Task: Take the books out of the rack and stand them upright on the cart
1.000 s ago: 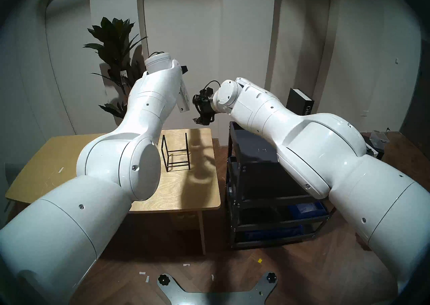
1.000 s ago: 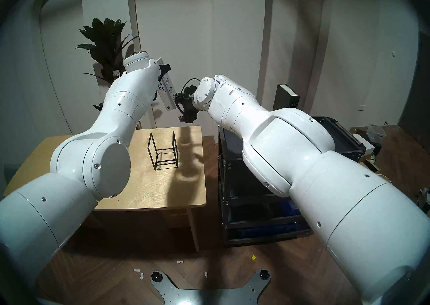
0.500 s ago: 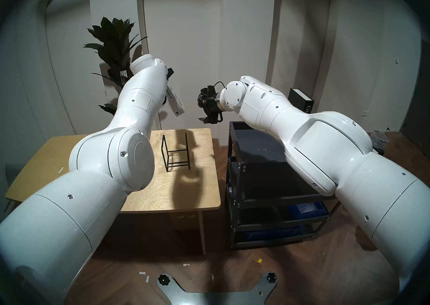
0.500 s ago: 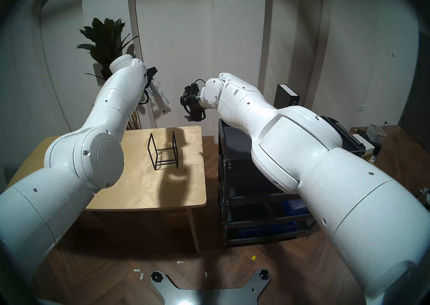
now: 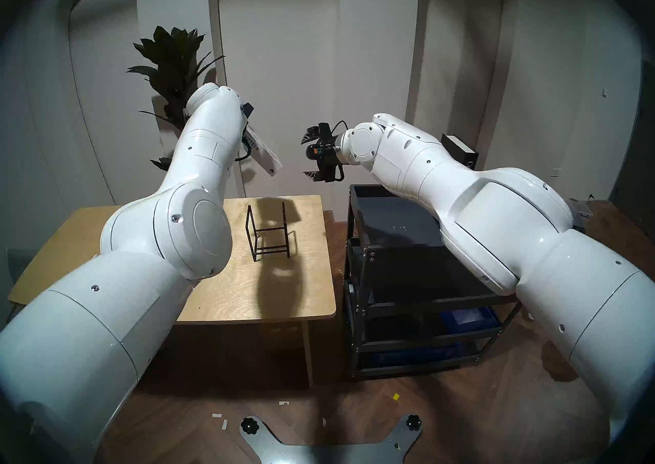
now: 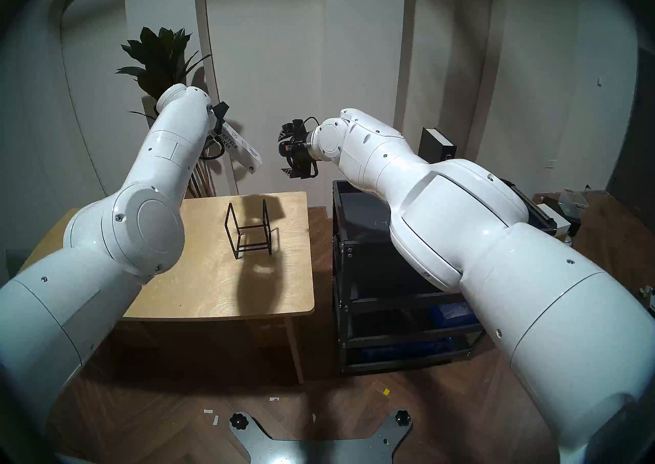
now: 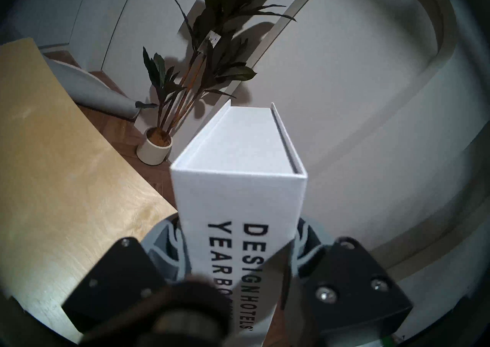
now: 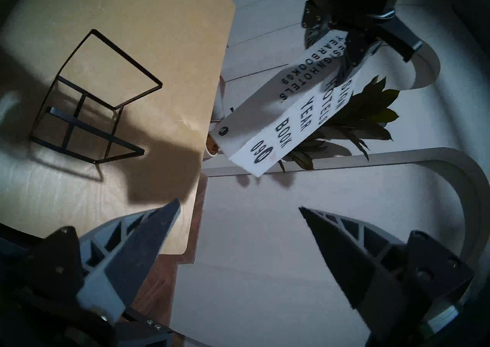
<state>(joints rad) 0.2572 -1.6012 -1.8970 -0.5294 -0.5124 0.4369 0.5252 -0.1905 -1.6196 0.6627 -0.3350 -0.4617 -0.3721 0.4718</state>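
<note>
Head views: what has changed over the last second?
The left pincer, clamped on the white DESIGNHOTELS yearbook, swung it leftward and tilted it further. The right pincer, open and empty, drew back rightward and rolled, so the gap between them widened. The thin black wire rack, light wooden table, black metal cart and dark hardback stayed put.

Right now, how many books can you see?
2. The white book is held in the air by the left gripper; the dark book stands on the cart, partly hidden behind the right arm.
</note>
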